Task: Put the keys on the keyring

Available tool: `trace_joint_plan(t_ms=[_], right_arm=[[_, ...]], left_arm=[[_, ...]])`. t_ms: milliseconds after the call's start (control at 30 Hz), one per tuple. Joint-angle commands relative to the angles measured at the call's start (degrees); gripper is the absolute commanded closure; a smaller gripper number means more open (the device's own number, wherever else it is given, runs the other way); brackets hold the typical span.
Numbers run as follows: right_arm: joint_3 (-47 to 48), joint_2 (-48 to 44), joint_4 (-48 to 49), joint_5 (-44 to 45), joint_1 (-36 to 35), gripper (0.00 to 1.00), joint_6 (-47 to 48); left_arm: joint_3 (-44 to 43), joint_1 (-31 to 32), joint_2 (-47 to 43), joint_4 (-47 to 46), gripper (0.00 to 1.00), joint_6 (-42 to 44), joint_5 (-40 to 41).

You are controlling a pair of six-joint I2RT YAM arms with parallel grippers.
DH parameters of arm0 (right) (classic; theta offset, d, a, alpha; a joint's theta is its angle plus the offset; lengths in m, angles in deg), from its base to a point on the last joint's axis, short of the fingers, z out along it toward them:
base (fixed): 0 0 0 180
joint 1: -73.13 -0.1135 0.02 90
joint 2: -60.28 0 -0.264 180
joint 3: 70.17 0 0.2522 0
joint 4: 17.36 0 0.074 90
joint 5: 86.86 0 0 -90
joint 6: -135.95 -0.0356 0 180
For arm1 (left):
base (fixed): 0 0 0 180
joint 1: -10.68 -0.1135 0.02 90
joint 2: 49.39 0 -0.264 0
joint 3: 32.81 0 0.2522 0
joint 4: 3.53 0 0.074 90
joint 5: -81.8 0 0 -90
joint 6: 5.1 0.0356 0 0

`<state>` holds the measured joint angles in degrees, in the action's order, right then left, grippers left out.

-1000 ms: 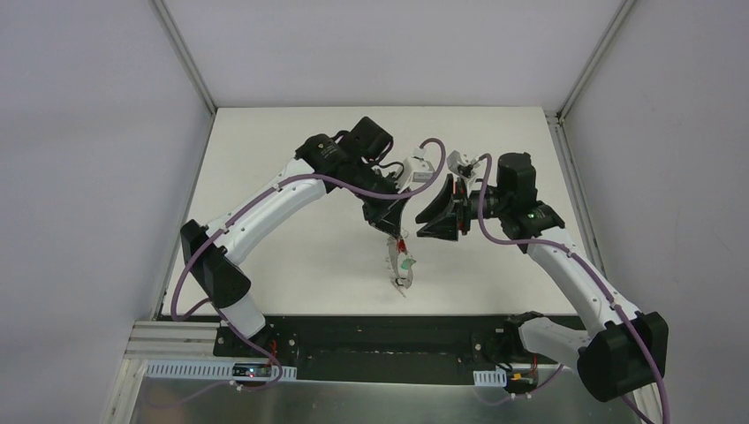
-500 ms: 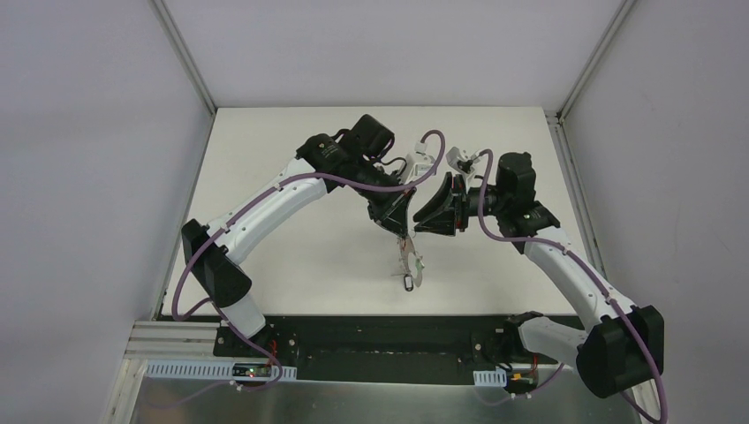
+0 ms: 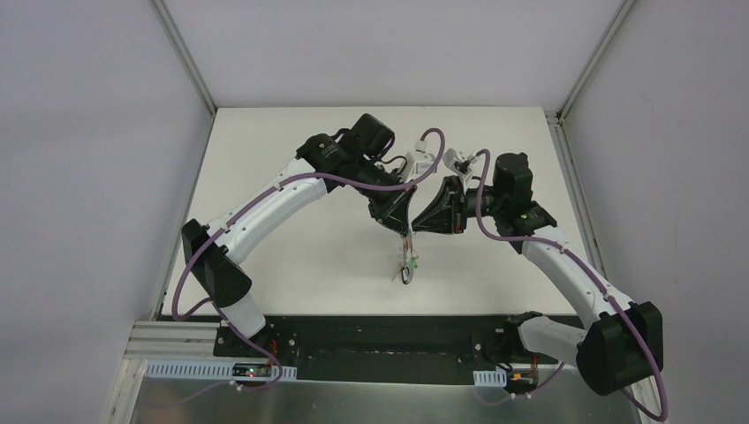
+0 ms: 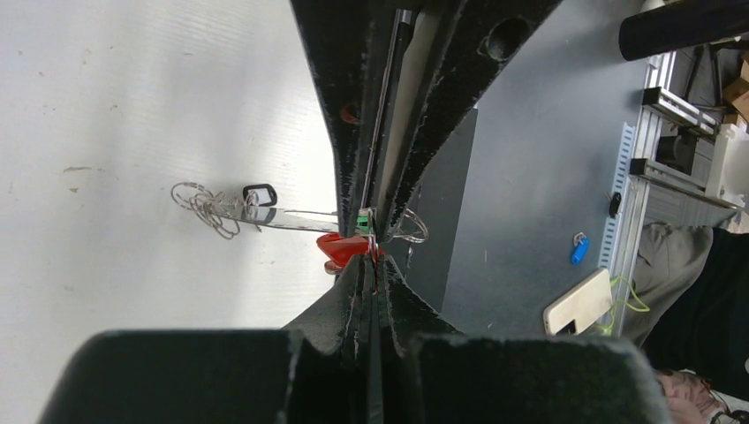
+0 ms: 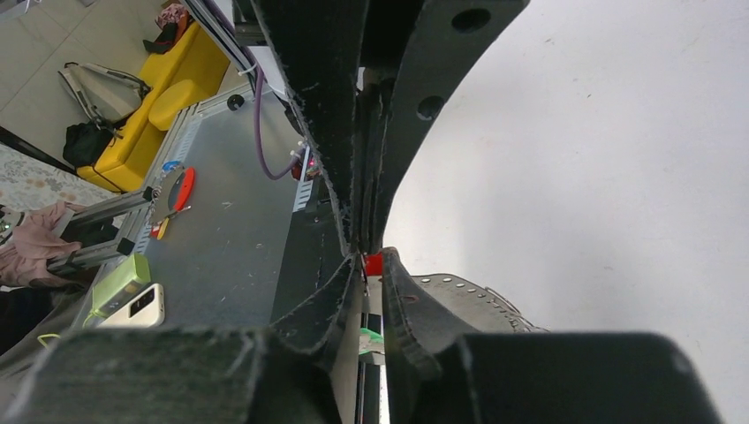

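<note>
keyring (image 4: 208,205) is hanging from the spot where the two grippers are meeting nose to nose, over the table (image 3: 300,252). In the top view the bunch is trailing from that spot toward the arm bases, long axis roughly far-to-near. Can't tell if the low end is touching the surface.

Left wrist view: the wire loops are lying furthest out. The black tag (image 4: 259,194) and a key blade (image 4: 291,217) are sitting in line behind them. The green tag (image 4: 363,221) and red key (image 4: 346,249) are right at the fingertips. So everything is lining up on one axis that ends at the pinch.

left gripper (image 4: 371,263) is clamping fully shut. A thin wire is showing in its seam, so I'm reading it as holding the keyring, with the red key's head touching its tip.

right gripper (image 5: 371,261) is facing it from the opposite side, jaws standing nearly together with a sliver of gap and red showing at the tips. Can't tell whether it's gripping the red key or just bracketing it.

Relation that matters: the red key is sitting between the two sets of tips, both equally near. The wire is running along the left's finger seam, and the right's fingers are lining up on roughly the same axis. I'm judging the left is acting as fixture and the right as the working arm. There's barely any room between the tips for a re-grip.
</note>
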<state>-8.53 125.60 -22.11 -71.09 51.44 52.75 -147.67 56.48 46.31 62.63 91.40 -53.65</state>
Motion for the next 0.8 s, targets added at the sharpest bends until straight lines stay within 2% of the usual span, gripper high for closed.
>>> trace_joint_plan(t_ms=[0,67,233,767], right_arm=[[-0.22,0.31,3.11,-1.72,-0.58,0.89,-0.17],[-0.20,0.33,3.11,-1.70,-0.68,0.92,-0.19],[-0.33,0.51,3.11,-1.79,-0.92,0.93,-0.20],[-0.43,1.26,2.32,-1.96,-1.06,0.87,0.72]], left_arm=[[-2.42,0.43,0.01,-1.54,1.00,-1.23,0.18],[-2.47,0.41,0.01,-1.57,1.00,-1.07,0.74],[-2.41,0.34,0.10,-1.61,1.00,-0.93,1.73],[-1.43,-0.32,-1.03,-2.39,1.00,-0.59,2.24]])
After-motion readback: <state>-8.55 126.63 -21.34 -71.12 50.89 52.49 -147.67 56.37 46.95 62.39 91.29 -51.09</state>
